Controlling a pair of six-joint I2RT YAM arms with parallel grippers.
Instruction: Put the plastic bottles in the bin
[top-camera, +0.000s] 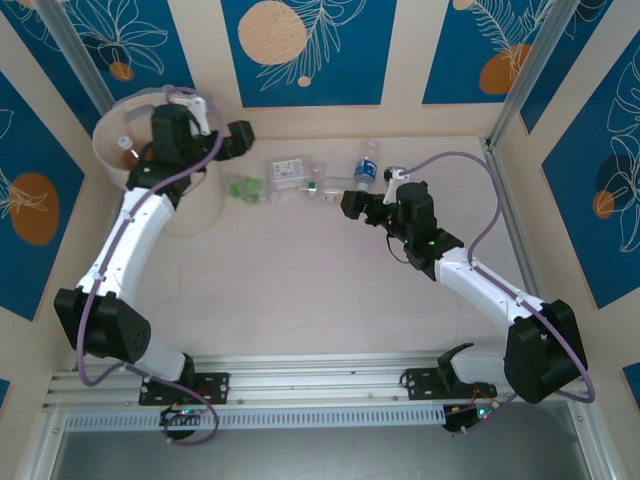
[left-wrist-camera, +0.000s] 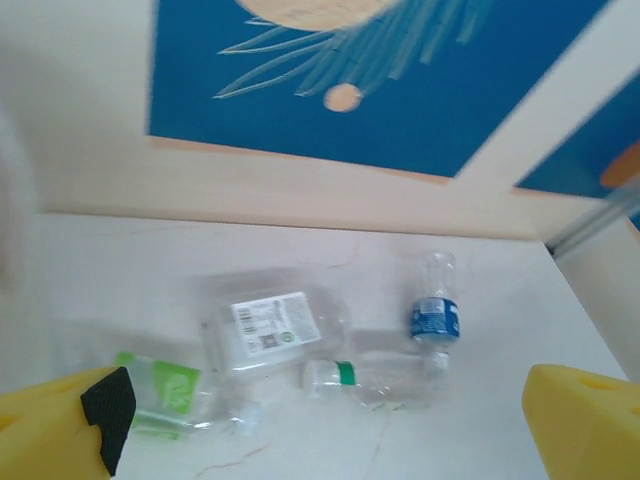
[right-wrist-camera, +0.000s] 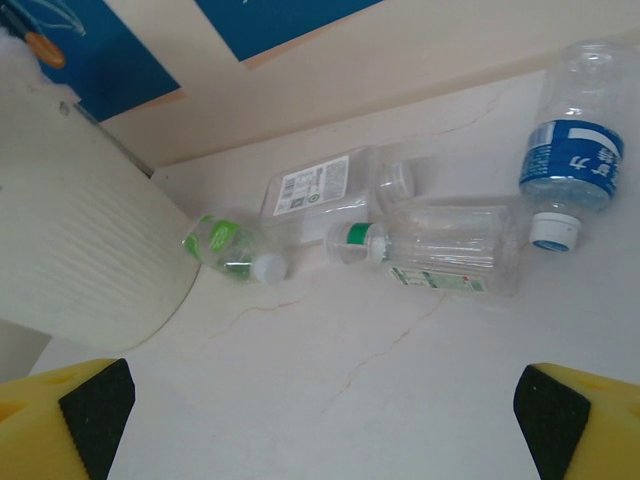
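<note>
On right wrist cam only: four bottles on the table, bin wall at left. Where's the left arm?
Observer: The left arm reaches over the bin. The left claw hangs just past its right rim, pointing toward the bottles.
Operator: Holding anything?
Observer: No. In the left wrist view its yellow fingers stand wide apart with nothing between them.
Operator: Anything in the bin yet?
Observer: From above, a white cap and an orange patch show inside, partly behind the arm. I can't count the contents.
</note>
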